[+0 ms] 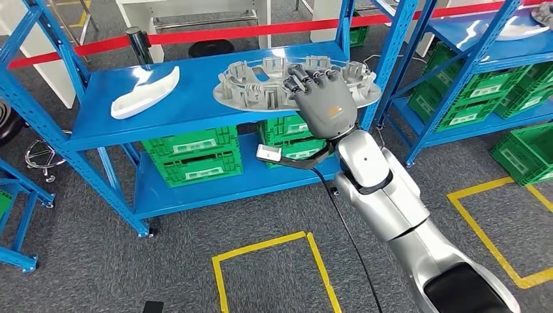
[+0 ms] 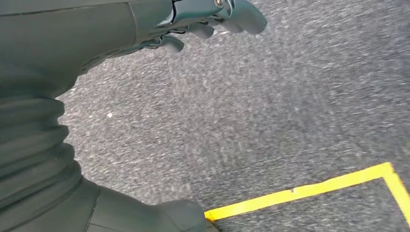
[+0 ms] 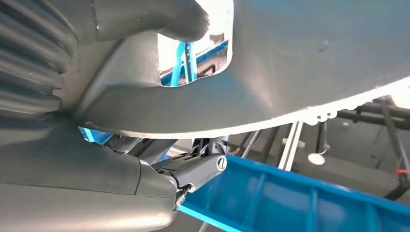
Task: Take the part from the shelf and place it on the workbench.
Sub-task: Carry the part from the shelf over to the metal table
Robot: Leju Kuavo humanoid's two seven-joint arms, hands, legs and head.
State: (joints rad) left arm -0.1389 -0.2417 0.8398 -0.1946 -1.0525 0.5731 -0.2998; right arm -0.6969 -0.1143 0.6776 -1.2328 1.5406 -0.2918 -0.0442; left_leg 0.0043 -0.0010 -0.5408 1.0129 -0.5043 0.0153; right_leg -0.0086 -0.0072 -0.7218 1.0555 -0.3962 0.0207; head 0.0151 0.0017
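Nearest my head camera is the silver right arm point(image 1: 391, 202), reaching up from the lower right toward the blue shelf point(image 1: 189, 98). My right hand point(image 1: 326, 104) lies on the near edge of the part point(image 1: 261, 88), a wide grey oval moulding with ribbed pockets, fingers point(image 1: 306, 77) over its top. In the right wrist view the thumb point(image 3: 159, 19) sits against one face of the part's rim point(image 3: 300, 72) and the darker fingers against the other, so I read the hand as clamped on it. The part overhangs the front of the top shelf board.

My left hand point(image 2: 212, 19) hangs over grey carpet point(image 2: 290, 96), fingers curled in and holding nothing.

On the same board lies one white curved piece point(image 1: 145, 91). Below it I count four green crates point(image 1: 195, 156). A red barrier tape point(image 1: 248, 31) runs behind the shelf, and two yellow tape outlines point(image 1: 274, 261) mark the floor.
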